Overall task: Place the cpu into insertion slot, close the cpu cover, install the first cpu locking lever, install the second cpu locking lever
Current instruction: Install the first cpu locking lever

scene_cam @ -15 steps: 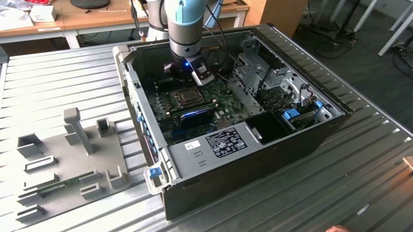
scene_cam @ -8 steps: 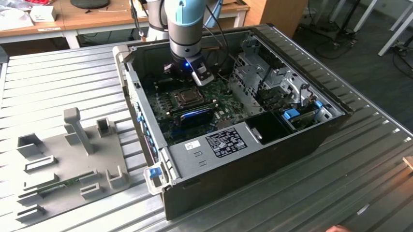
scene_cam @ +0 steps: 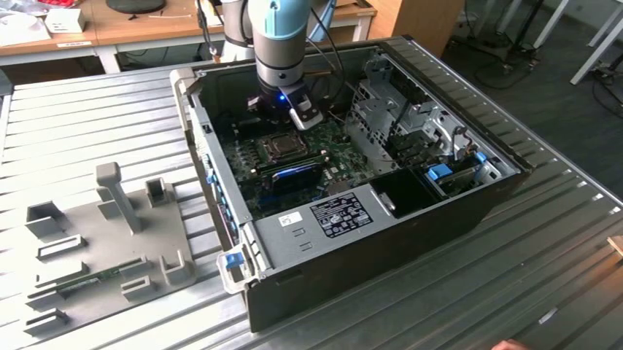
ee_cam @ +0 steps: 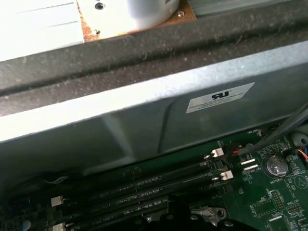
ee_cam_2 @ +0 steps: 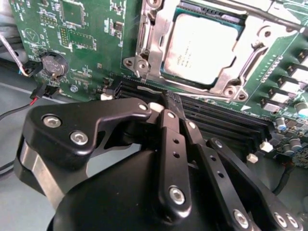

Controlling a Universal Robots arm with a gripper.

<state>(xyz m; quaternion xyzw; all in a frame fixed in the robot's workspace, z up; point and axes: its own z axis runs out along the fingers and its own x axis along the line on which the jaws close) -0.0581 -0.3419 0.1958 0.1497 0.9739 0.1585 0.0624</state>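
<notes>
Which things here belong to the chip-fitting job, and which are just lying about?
Job:
chip, seated
metal cover, down around it
end effector, near the memory slots

Lying about:
coin battery
grey parts tray
drive cage

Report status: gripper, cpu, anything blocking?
Gripper shut, above memory slots beside insertion slot. Cpu seated, cpu cover down over it. No obstruction seen.

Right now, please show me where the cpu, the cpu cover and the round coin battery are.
cpu point(ee_cam_2: 204, 45), second wrist view, middle of its pale face.
cpu cover point(ee_cam_2: 155, 48), second wrist view, silvery frame side beside the cpu.
coin battery point(ee_cam_2: 53, 65), second wrist view, centre of the round cell.
</notes>
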